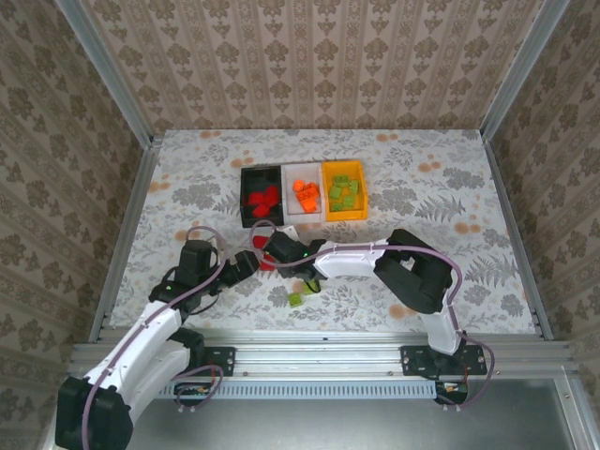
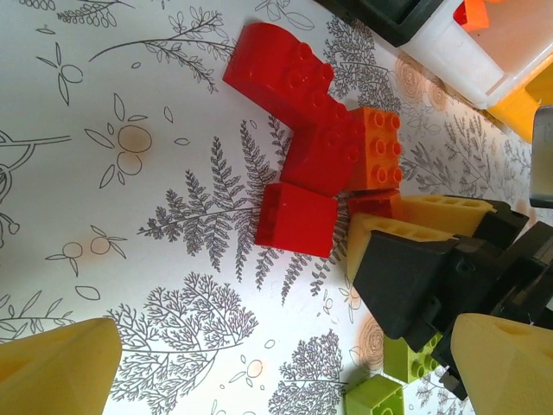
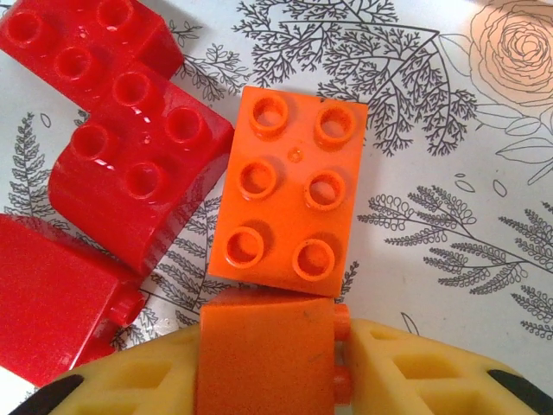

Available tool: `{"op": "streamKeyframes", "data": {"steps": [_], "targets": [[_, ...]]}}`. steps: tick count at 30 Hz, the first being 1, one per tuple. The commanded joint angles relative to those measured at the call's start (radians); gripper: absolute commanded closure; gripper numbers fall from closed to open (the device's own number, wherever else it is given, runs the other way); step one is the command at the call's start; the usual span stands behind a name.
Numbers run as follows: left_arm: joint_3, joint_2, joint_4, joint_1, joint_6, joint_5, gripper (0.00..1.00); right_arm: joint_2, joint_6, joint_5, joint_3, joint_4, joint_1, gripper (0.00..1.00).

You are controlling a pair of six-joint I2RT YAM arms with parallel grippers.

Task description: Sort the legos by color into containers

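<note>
Three containers (image 1: 304, 217) on floral tabletop (image 1: 441, 216); patterned walls (image 1: 319, 56) around.

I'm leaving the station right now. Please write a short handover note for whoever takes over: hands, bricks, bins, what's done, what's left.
Left hand: open, empty, hovering by the loose pile.
Right hand: shut on a small orange plastic brick at the pile's edge.
Done: red bricks lie in the black rectangular plastic bin, orange bricks in the white bin, and green bricks in the orange-yellow bin.
Left: loose on the floral table are three red plastic bricks, one orange six-stud brick and two light green bricks. The held brick is not yet binned.
</note>
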Motion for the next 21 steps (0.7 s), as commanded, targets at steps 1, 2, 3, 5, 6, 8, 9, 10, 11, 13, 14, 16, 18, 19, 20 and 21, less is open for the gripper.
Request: {"op": "streamKeyframes", "data": {"steps": [1,2,3,5,6,8,9,10,11,13,14,16,18,19,20,21], "targets": [[-0.009,-0.004,-0.009,0.008,-0.014,-0.010,0.00,0.016,-0.025,-0.025,0.038,-0.015,-0.008,0.59],[-0.008,0.000,-0.007,0.008,-0.014,-0.010,0.00,0.021,-0.026,-0.032,0.044,-0.020,-0.009,0.60],[-0.005,0.003,-0.007,0.008,-0.013,-0.009,0.00,0.021,-0.026,-0.035,0.048,-0.025,-0.009,0.62],[0.003,0.010,-0.011,0.008,-0.007,-0.007,0.00,0.007,-0.019,-0.033,0.036,-0.022,-0.008,0.64],[0.006,0.013,-0.014,0.008,-0.006,-0.007,0.00,-0.006,-0.012,-0.026,0.022,-0.021,-0.007,0.66],[0.006,0.013,-0.014,0.009,-0.006,-0.007,0.00,-0.041,-0.004,-0.017,-0.006,-0.015,-0.006,0.67],[0.005,0.013,-0.012,0.010,-0.007,-0.007,0.00,-0.063,-0.001,-0.011,-0.023,-0.012,-0.005,0.67],[0.003,0.013,-0.009,0.010,-0.009,-0.008,0.00,-0.085,0.001,-0.003,-0.039,-0.013,-0.002,0.67],[0.003,0.013,-0.007,0.010,-0.009,-0.008,0.00,-0.108,0.003,0.007,-0.052,-0.016,0.001,0.67],[0.003,0.017,0.001,0.010,-0.013,-0.007,0.00,-0.163,0.002,0.021,-0.084,-0.020,0.007,0.67],[0.003,0.018,0.003,0.010,-0.013,-0.007,0.00,-0.189,0.001,0.026,-0.094,-0.022,0.007,0.67],[0.004,0.026,0.014,0.010,-0.015,-0.005,0.00,-0.235,-0.012,0.046,-0.101,-0.041,0.005,0.67],[0.008,0.037,0.021,0.011,-0.017,0.000,0.00,-0.276,-0.042,0.064,-0.096,-0.055,-0.002,0.67],[0.010,0.044,0.025,0.010,-0.017,0.003,0.00,-0.293,-0.064,0.070,-0.087,-0.061,-0.014,0.67],[0.013,0.049,0.027,0.010,-0.017,0.008,0.00,-0.303,-0.084,0.074,-0.073,-0.066,-0.031,0.67],[0.016,0.055,0.029,0.010,-0.017,0.012,0.00,-0.309,-0.105,0.076,-0.051,-0.074,-0.058,0.67]]}}
